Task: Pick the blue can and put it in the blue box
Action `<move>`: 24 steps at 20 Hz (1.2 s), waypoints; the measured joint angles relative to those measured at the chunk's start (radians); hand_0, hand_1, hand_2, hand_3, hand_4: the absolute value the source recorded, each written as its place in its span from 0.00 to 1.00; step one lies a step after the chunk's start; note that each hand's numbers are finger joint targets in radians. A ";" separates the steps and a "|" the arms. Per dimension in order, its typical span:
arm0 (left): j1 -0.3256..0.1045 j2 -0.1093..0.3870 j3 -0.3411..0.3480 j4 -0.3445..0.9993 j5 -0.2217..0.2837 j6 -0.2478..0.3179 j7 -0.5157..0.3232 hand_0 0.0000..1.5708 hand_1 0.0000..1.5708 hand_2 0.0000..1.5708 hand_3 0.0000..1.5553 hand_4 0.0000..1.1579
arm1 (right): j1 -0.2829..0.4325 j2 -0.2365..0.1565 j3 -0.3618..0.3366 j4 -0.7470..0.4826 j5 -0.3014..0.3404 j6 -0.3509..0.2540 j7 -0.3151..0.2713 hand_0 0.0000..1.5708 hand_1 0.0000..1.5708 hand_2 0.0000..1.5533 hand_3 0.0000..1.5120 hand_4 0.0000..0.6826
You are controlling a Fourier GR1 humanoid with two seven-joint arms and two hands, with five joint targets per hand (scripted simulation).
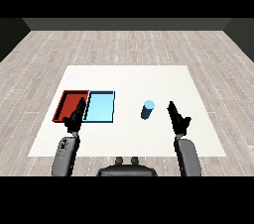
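A blue can [147, 109] stands upright on the white table [129, 82], right of the middle. The light blue tray [100, 106] lies left of it, with nothing in it. My right hand [178, 118] is to the right of the can, apart from it, its fingers straight and pointing forward. My left hand [75, 118] hovers at the near edge where the two trays meet, fingers straight, holding nothing.
A red tray [69, 105] lies directly left of the light blue tray, touching it. The table's near edge passes under both forearms. Grey wood floor surrounds the table.
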 measured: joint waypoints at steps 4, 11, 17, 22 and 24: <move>0.015 -0.020 0.004 0.016 -0.004 -0.003 -0.001 0.00 0.00 0.00 0.00 0.00 | -0.038 0.027 0.015 0.049 0.033 -0.024 0.009 0.00 0.00 0.00 0.00 0.00; 0.037 -0.063 0.024 -0.008 0.025 -0.011 -0.192 0.00 0.00 0.00 0.00 0.00 | -0.092 0.078 0.056 0.091 -0.003 0.019 -0.193 0.00 0.00 0.00 0.00 0.00; 0.047 -0.086 0.028 0.021 0.024 -0.017 -0.321 0.00 0.00 0.00 0.00 0.00 | -0.124 0.080 0.054 0.153 -0.026 0.059 -0.314 0.00 0.00 0.00 0.00 0.00; 0.032 -0.079 0.051 0.073 0.033 -0.032 -0.370 0.00 0.00 0.00 0.00 0.00 | -0.115 0.084 0.053 0.160 -0.027 0.072 -0.348 0.00 0.00 0.00 0.00 0.00; 0.042 -0.090 0.039 0.074 0.023 -0.026 -0.386 0.00 0.00 0.00 0.00 0.00 | -0.121 0.084 0.049 0.170 -0.027 0.075 -0.356 0.00 0.00 0.00 0.00 0.00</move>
